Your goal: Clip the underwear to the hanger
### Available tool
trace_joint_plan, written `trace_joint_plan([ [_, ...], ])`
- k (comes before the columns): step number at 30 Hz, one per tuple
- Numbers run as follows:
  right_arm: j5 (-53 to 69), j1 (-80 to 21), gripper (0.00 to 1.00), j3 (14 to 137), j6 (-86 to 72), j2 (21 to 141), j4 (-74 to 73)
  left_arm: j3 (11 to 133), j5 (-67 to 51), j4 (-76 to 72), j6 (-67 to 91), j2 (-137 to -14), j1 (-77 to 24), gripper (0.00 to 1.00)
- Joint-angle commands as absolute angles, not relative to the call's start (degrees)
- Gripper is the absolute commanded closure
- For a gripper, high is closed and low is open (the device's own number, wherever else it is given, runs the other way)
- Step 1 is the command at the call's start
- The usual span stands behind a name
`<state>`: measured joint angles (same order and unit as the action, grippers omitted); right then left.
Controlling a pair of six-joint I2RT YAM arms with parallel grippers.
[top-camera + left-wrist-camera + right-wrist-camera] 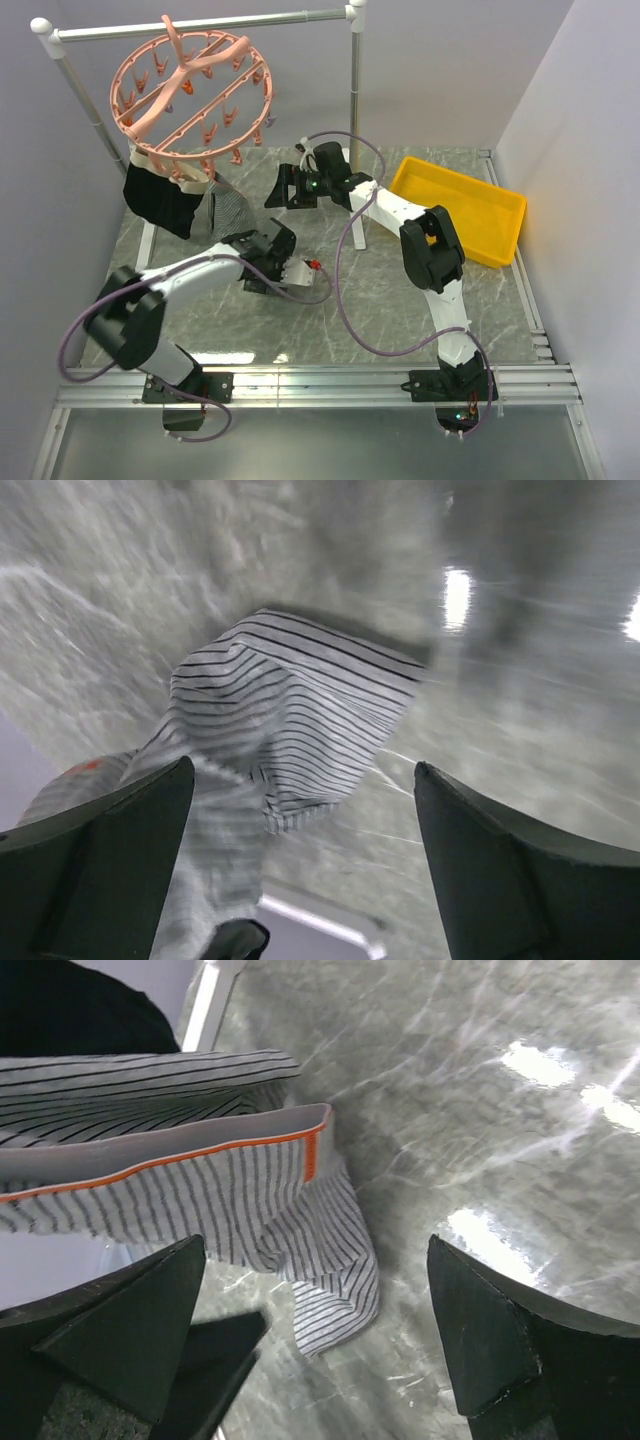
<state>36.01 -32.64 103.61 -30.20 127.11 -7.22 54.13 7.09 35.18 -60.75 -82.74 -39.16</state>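
1. Grey marbled table (290,335) under plain white walls. At the far left a metal rail (280,18) carries the hanger (186,74), a salmon-pink ring with crossbars and small clips dangling round its rim.
2. Below the ring's near edge hangs a black garment (160,200). Just beside it, to the right, hangs the underwear (230,212): soft grey cloth with fine dark stripes and a pale waistband edged in orange. One leg droops toward the marble.
3. The underwear hangs clear with neither of my grippers on it, so I judge that part of the waistband already sits in a clip. I cannot make out the clip's bite itself.
4. My left gripper (262,256) sits low, just right of the underwear. Its fingers (110,850) are spread wide with nothing between them. Its camera shows the striped cloth ahead, blurred.
5. My right gripper (280,188) is further right and further back, aimed left at the waistband. Its jaws are also wide apart and empty.
6. As I read it, the step in hand is fastening the loose end of the waistband. Next I should pinch the free waistband near its orange-edged corner and raise it level with the ring. The other gripper then needs to press a clip open over it.
7. A yellow bin (470,181) stands at the far right, well apart from the work.
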Motion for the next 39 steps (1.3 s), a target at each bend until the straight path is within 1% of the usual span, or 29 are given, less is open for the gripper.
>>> trace_joint_plan([
  [1, 33.1, -32.8, 0.01, 106.0, -29.1, 126.1, -7.3, 53.7, 18.9, 26.3, -62.9, -89.8, -39.3, 0.03],
  [2, 32.7, -32.7, 0.01, 105.9, -29.0, 126.0, -7.2, 53.8, 21.6, 25.2, -63.2, -91.0, -39.1, 0.03],
  [4, 32.8, -32.6, 0.01, 105.9, -28.9, 126.1, -7.2, 54.4, 23.4, 24.4, -62.9, -93.2, -39.0, 0.04],
  [7, 33.0, -32.5, 0.00, 105.7, -28.9, 126.2, -7.1, 56.3, 25.4, 25.8, -62.5, -95.5, -39.1, 0.14],
  [8, 33.0, -32.5, 0.00, 105.7, -29.0, 126.2, -7.0, 57.1, 26.6, 26.4, -62.1, -96.1, -38.9, 0.22],
  [10, 33.4, -32.7, 0.00, 105.7, -29.0, 126.5, -7.0, 57.9, 27.9, 28.2, -62.1, -97.6, -38.8, 0.30],
  [11, 33.5, -32.6, 0.00, 105.8, -29.0, 126.5, -7.0, 58.1, 28.6, 28.8, -61.9, -98.0, -38.8, 0.40],
  [13, 33.8, -32.6, 0.00, 105.5, -29.0, 126.7, -6.9, 59.0, 30.0, 30.9, -61.4, -99.0, -38.7, 0.49],
  [14, 34.0, -32.4, 0.00, 105.4, -29.0, 126.7, -6.6, 59.2, 30.0, 31.8, -60.6, -99.2, -38.6, 0.59],
  [16, 34.6, -32.4, 0.00, 105.0, -29.1, 126.7, -6.3, 60.2, 29.3, 34.7, -59.6, -99.2, -38.5, 0.74],
  [17, 35.0, -32.4, 0.00, 105.1, -29.1, 126.8, -6.2, 60.2, 28.7, 35.2, -59.1, -98.9, -38.5, 0.88],
  [19, 35.8, -32.5, 0.00, 104.9, -29.1, 126.7, -5.9, 59.3, 27.3, 36.3, -58.9, -96.5, -38.5, 0.98],
  [20, 36.0, -32.4, 0.00, 104.9, -29.0, 126.8, -5.7, 58.8, 26.9, 36.8, -59.0, -95.5, -38.6, 1.00],
  [24, 37.7, -32.6, 0.00, 104.6, -29.6, 126.7, -4.6, 56.8, 22.6, 39.3, -59.3, -88.1, -38.5, 1.00],
  [27, 39.3, -32.6, 0.01, 104.0, -30.5, 126.8, -3.2, 54.5, 19.3, 42.1, -60.6, -79.6, -38.6, 1.00],
  [29, 40.7, -32.7, 0.01, 103.6, -31.1, 126.9, -2.5, 52.5, 16.4, 43.1, -62.3, -76.0, -38.5, 1.00],
  [39, 48.9, -35.2, 0.01, 98.4, -39.3, 127.3, 9.2, 41.4, 3.5, 42.4, -67.1, -50.6, -38.3, 1.00],
])
